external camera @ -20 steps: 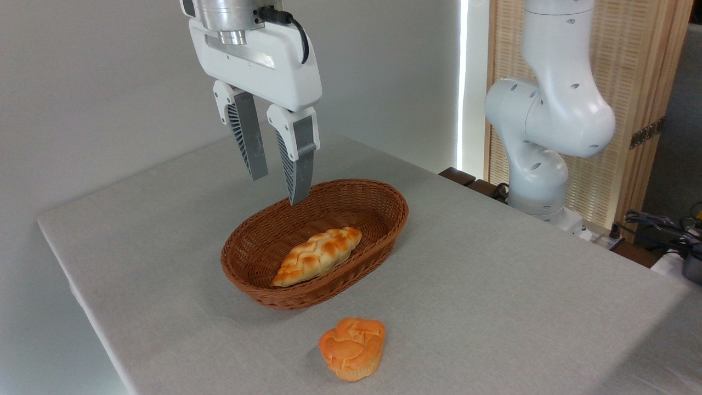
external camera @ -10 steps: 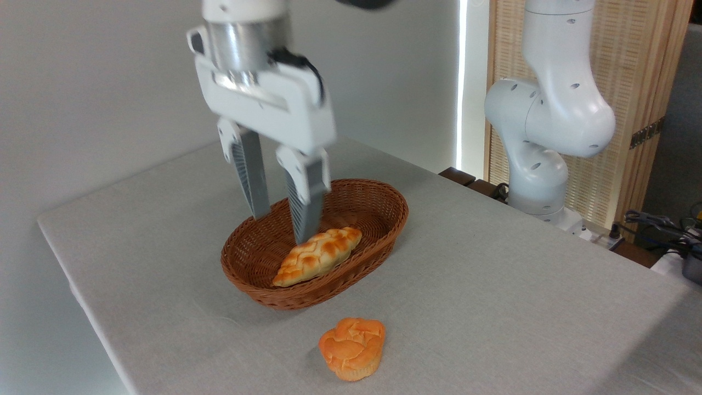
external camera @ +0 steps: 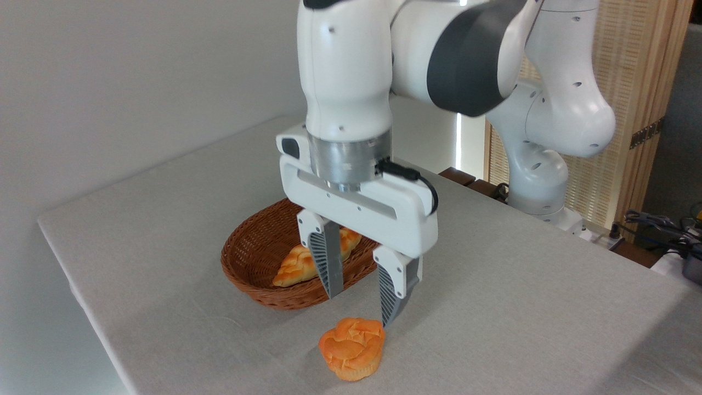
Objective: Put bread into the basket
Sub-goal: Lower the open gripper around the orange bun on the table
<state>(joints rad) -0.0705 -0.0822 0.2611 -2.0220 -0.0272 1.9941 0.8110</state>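
— On the grey table (external camera: 521,307), at about 6 o'clock from the basket (external camera: 249,258), the bread (external camera: 352,348) sits upright on its ridged base, cracked top facing up.

— Held yet?

— No. The gripper (external camera: 362,307) hangs just above and behind it, fingers spread apart, nothing between them.

— So how far along?

— I'd judge early: grasp, lift and drop all remain. Only a braided loaf (external camera: 299,263) lies in the basket.

— Long axis?

— None really; it's roundish, so its axis runs vertically. The basket's length runs from 8 to 2 o'clock.
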